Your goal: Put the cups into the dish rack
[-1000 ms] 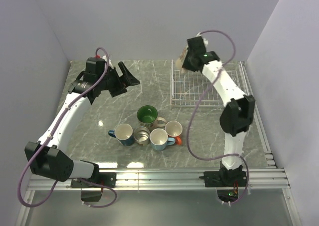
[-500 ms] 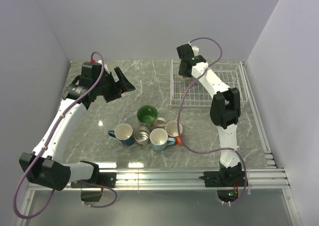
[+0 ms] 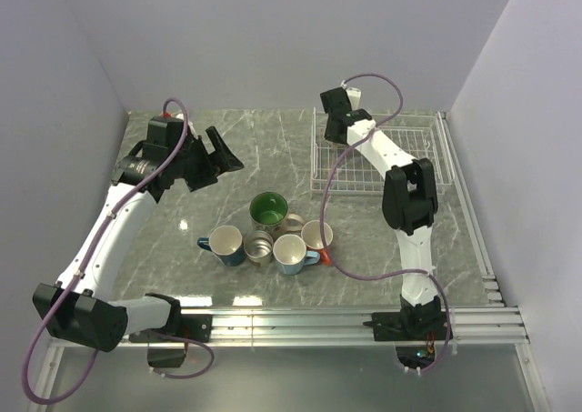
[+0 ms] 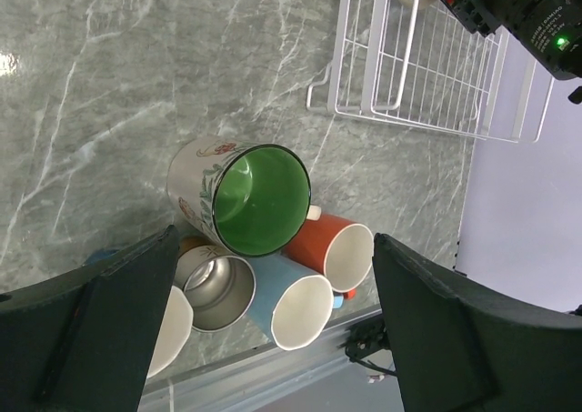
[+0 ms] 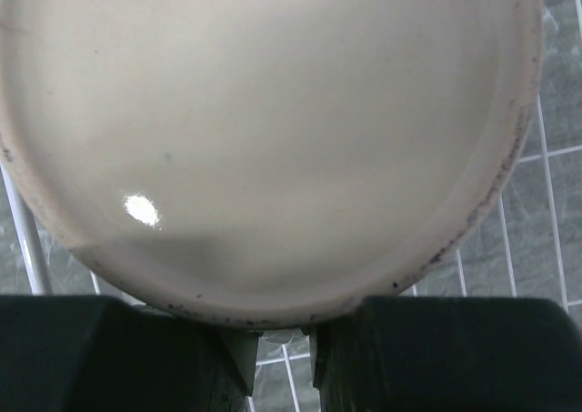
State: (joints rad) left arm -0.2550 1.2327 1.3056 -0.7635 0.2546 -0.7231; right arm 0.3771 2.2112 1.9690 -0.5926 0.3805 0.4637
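Several cups stand bunched at mid-table: white with green inside (image 3: 269, 210), dark blue (image 3: 224, 244), grey metallic (image 3: 259, 246), light blue (image 3: 291, 253) and orange (image 3: 318, 236). My left gripper (image 3: 218, 157) hangs open above the table, left of the bunch; its wrist view looks down on the green-lined cup (image 4: 259, 198), the orange cup (image 4: 338, 248) and the light blue cup (image 4: 291, 305). My right gripper (image 3: 346, 103) is shut on the handle of a cream cup (image 5: 264, 130), held over the far left corner of the dish rack (image 3: 391, 157). That cup fills the right wrist view.
The white wire rack (image 4: 409, 75) sits at the table's far right, near the right wall and a grooved rail (image 3: 486, 266). An aluminium rail (image 3: 291, 321) runs along the near edge. Purple cables loop off both arms.
The right arm has lowered the cream cup over the rack's far left corner. The left arm has drawn slightly left.
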